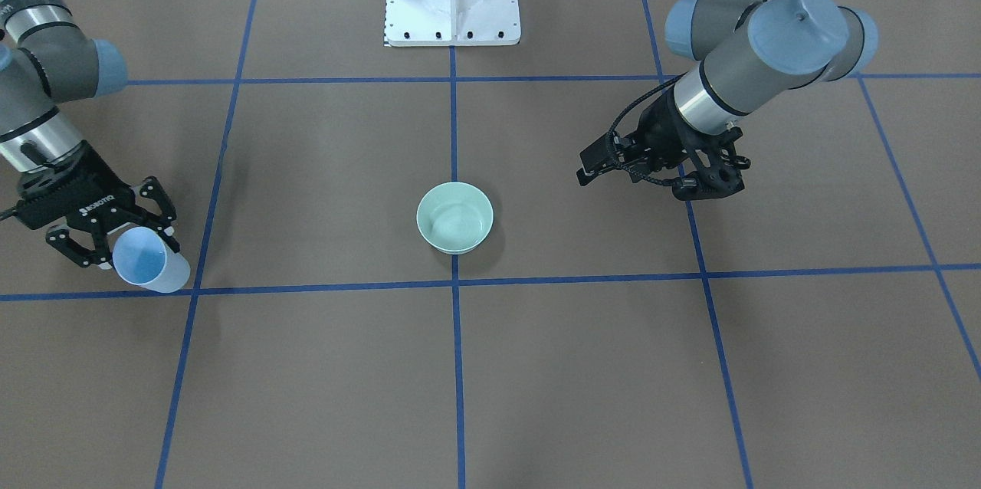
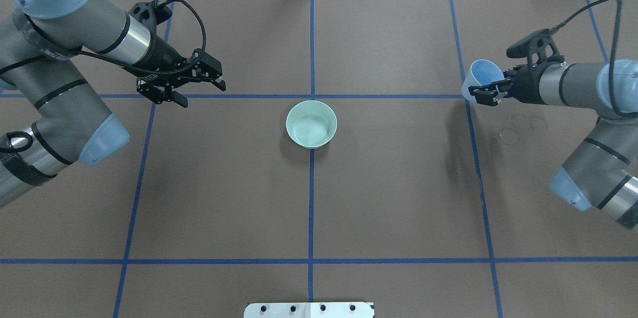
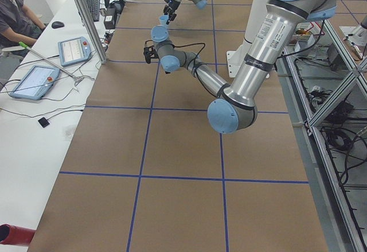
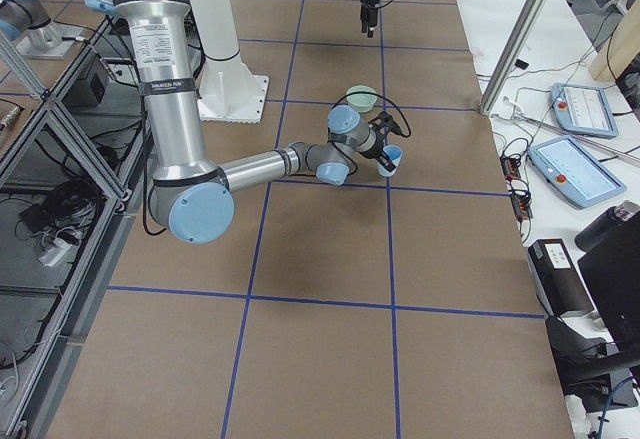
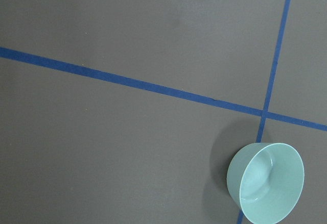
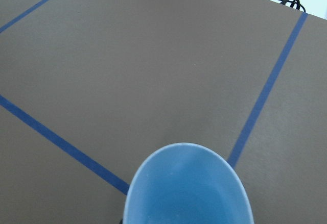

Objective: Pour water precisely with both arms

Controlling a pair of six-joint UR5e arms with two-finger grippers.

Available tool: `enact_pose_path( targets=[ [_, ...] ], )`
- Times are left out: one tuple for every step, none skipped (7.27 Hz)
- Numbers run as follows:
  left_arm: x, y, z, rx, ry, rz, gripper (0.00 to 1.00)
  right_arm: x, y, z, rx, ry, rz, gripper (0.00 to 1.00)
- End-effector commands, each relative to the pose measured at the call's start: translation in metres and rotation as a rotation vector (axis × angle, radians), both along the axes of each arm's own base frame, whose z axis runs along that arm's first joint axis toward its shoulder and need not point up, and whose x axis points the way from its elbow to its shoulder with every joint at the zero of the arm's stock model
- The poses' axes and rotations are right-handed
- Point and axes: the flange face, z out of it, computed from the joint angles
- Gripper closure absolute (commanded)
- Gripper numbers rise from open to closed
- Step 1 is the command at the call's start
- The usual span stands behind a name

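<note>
right gripper, pinching the pale-blue cup by its wall, out by a blue tape line, well to one side of the pale-green bowl. looks lifted off the table, held near upright. left gripper, fingers spread, nothing between them, hovering on the bowl's other side, well apart from it.

now the carry: best to keep the cup level, travel slow and low, stop with the lip right over the bowl's centre, then roll the wrist gently for a thin stream. worth bringing the empty gripper in to steady the bowl's rim, and tipping back upright early to avoid overshoot.

hard to call on the water: presumably in the cup, yet no ripple or glint in the right wrist view, only blue. swirl in the bowl's bottom, wet or just glaze, cannot tell. cup's base cut off in that wrist view. faint rings on the table near the cup, too pale to read.
</note>
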Motion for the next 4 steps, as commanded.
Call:
enact_pose_path(
  targets=[
    [-0.005, -0.005, 0.003, -0.002, -0.003, -0.01, 0.01, -0.042, 0.017, -0.081, -0.05, 0.047, -0.034, 1.0],
    [-0.006, -0.007, 0.005, -0.007, -0.006, -0.012, 0.01, -0.065, 0.027, -0.124, -0.073, 0.094, -0.054, 1.0],
    [-0.006, -0.008, 0.006, -0.008, -0.008, -0.015, 0.01, -0.098, 0.038, -0.151, -0.077, 0.157, -0.051, 1.0],
    [-0.007, -0.012, 0.01, -0.014, -0.014, -0.019, 0.01, -0.116, 0.042, -0.172, -0.092, 0.193, -0.064, 1.0]
  ],
)
